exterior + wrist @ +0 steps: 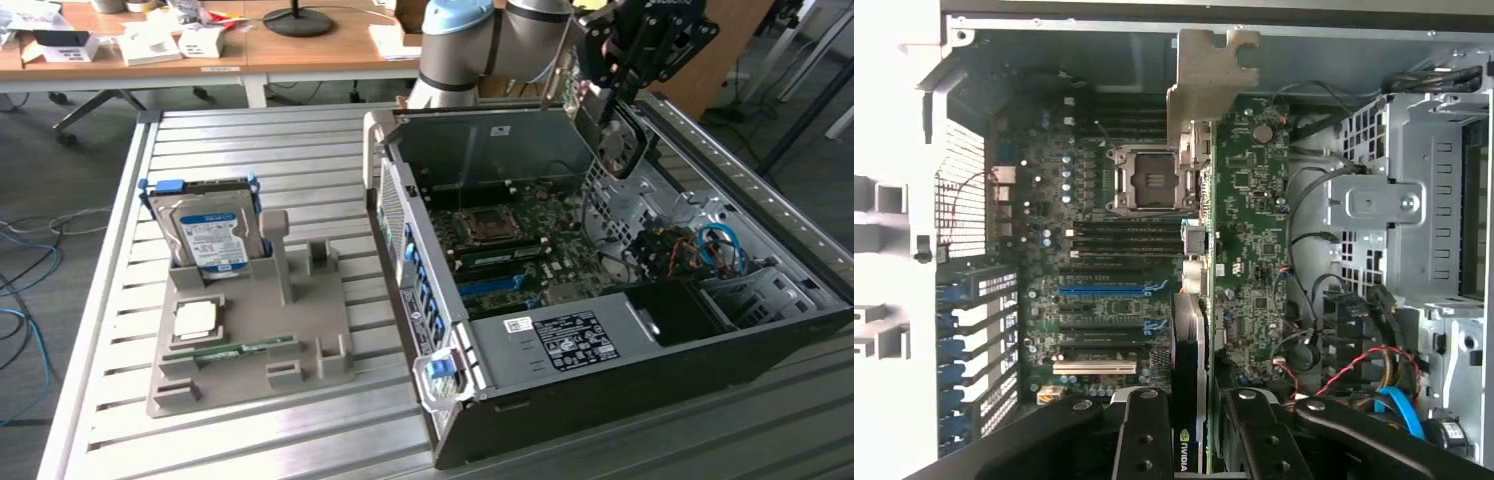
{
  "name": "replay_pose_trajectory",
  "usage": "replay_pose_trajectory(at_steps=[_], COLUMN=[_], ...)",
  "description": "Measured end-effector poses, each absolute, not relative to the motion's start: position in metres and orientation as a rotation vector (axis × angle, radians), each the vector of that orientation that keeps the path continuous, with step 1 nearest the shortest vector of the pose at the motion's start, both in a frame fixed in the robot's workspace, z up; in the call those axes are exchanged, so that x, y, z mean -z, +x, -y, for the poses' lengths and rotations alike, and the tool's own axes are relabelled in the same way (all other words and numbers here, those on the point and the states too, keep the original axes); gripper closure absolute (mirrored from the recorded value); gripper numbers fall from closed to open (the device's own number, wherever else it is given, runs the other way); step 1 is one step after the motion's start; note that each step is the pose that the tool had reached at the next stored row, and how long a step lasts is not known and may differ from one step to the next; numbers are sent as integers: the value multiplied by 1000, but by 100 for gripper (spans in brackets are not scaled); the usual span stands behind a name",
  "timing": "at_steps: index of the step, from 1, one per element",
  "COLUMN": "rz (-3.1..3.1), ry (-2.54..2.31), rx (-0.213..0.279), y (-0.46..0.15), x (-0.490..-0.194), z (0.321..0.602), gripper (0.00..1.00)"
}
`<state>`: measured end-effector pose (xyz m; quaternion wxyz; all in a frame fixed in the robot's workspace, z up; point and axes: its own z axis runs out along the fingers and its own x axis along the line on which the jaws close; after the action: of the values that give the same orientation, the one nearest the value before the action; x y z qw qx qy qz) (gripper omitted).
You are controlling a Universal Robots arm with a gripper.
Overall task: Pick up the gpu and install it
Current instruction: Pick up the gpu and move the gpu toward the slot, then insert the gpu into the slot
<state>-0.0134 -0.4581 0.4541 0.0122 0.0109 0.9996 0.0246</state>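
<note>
While tool clamps gpu at near end, card hangs edge-on over open case, not seated. Long axis runs straight out from tool, bracket end farthest; looks crosswise to case's slots, which lie beneath.

my gripper: above the far end of the open computer case, clamped on the gpu
the gpu: on edge, hanging over the motherboard
hard drive: upright in the grey holder, at the exterior view's left
table: slatted metal, under case and holder
</note>
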Motion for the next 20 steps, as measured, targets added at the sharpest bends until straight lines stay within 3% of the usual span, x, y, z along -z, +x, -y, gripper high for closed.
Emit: replay_pose_trajectory(at_steps=[20], rz=[-3116], ry=[34], rx=[-78], y=[-10], x=[-450], z=[458], gripper=[74])
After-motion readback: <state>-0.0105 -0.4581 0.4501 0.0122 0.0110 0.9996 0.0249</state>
